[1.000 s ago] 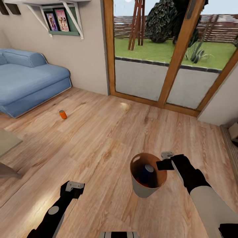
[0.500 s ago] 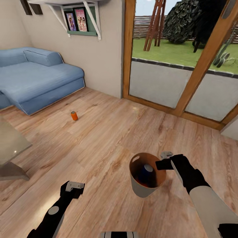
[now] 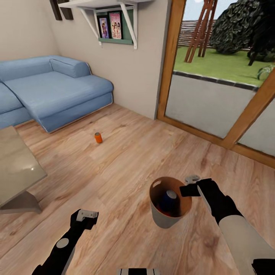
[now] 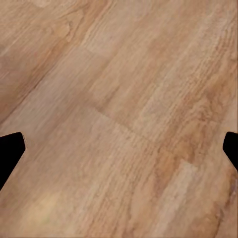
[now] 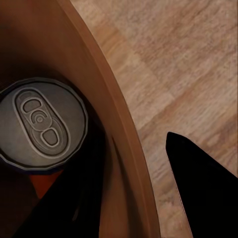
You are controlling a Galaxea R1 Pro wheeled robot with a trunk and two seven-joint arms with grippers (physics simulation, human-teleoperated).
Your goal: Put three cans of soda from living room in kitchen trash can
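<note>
- Gripping the bin by its rim, the right gripper holds it above the floor; one finger sits outside the wall.
- Inside the bin stands a blue can, silver top up, with a bit of orange beneath it.
- An orange can stands on the floor near the sofa, well apart from the bin.
- Left gripper hangs wide, holding nothing, above bare planks.

Your right claw is gripping the rim of the tash can, holding it above the wood floor. A dark blue soda can is standing inside it. Your left claw is hanging low over the floor, holding nothing. An orange soda can is sitting on the planks near the blue sofa.
</note>
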